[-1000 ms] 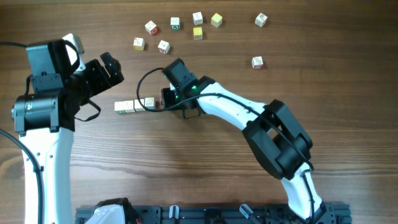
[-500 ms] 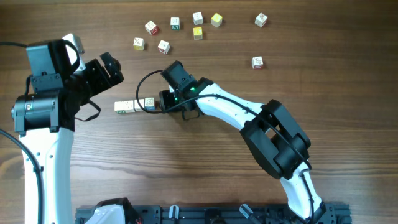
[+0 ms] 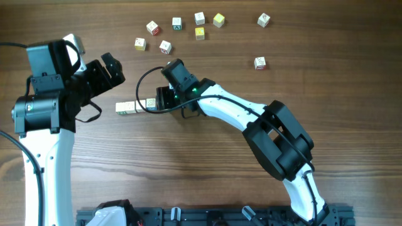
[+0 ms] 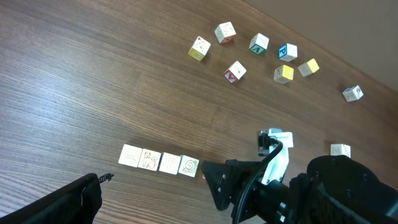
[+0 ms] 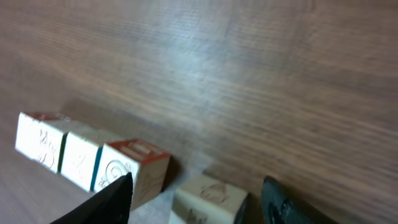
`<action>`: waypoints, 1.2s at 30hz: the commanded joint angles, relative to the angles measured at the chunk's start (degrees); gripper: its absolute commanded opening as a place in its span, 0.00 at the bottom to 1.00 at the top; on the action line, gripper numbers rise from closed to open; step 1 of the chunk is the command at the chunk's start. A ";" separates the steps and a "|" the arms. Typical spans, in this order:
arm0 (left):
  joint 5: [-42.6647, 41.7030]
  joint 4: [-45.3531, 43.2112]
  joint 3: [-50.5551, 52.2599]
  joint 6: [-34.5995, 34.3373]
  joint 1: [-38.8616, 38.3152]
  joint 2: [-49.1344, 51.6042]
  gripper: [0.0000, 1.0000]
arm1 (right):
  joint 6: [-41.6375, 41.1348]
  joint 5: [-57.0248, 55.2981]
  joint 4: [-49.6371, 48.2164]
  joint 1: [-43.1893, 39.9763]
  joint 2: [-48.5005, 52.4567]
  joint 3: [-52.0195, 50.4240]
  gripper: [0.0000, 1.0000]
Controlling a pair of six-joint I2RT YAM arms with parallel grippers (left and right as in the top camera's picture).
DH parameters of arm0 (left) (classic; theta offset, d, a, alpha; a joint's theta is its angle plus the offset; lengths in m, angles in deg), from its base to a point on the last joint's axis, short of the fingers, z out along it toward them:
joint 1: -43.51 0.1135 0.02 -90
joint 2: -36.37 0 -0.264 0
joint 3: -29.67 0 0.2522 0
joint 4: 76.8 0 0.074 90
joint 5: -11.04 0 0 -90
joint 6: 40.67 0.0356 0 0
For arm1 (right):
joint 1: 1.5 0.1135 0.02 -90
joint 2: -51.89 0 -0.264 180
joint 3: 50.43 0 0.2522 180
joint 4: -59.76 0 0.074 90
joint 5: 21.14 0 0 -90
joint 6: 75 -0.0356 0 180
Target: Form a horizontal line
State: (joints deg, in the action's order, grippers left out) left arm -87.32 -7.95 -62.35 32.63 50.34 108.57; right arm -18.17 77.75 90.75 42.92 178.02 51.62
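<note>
The horizontal line (image 3: 134, 107) is a short row of small white cubes on the wooden table, left of centre. Four of its cubes show in the left wrist view (image 4: 159, 161). My right gripper (image 3: 162, 100) is low at the row's right end, open. In the right wrist view a loose white cube (image 5: 208, 198) lies between its fingers (image 5: 194, 190), close to the right finger. A small gap separates it from the row's end cube (image 5: 134, 171). My left gripper (image 3: 110, 69) is open and empty, raised above and left of the row.
Several loose white and yellow cubes lie scattered at the back, around one white cube (image 3: 165, 46) and one yellow cube (image 3: 218, 20). Single cubes sit at the back right (image 3: 264, 20) and further forward (image 3: 259, 62). The same group shows in the left wrist view (image 4: 235, 71).
My right gripper has slid a little toward the back, by the row's right end, and now covers that end from above. The left arm has not moved.
</note>
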 commanded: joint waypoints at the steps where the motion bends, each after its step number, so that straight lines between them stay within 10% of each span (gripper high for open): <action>1: 0.55 -0.11 0.39 -0.46 0.20 -0.20 1.00 | -0.02 -4.66 -1.95 -0.68 1.22 -0.66 0.68; 6: 0.55 -0.11 0.39 -0.46 0.20 -0.20 1.00 | -1.09 -4.63 -4.50 -3.08 1.22 -0.63 0.71; 15: 0.55 -0.11 0.39 -0.46 0.20 -0.20 1.00 | -7.78 1.51 10.29 -7.17 1.22 -0.66 0.18; 36: 0.55 -0.11 0.39 -0.46 0.20 -0.20 1.00 | -7.34 7.72 11.21 -1.57 1.22 -0.66 0.06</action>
State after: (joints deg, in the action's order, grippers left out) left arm -87.30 -7.95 -62.35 32.63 50.34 108.57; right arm -24.90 84.94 102.64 41.68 178.04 51.43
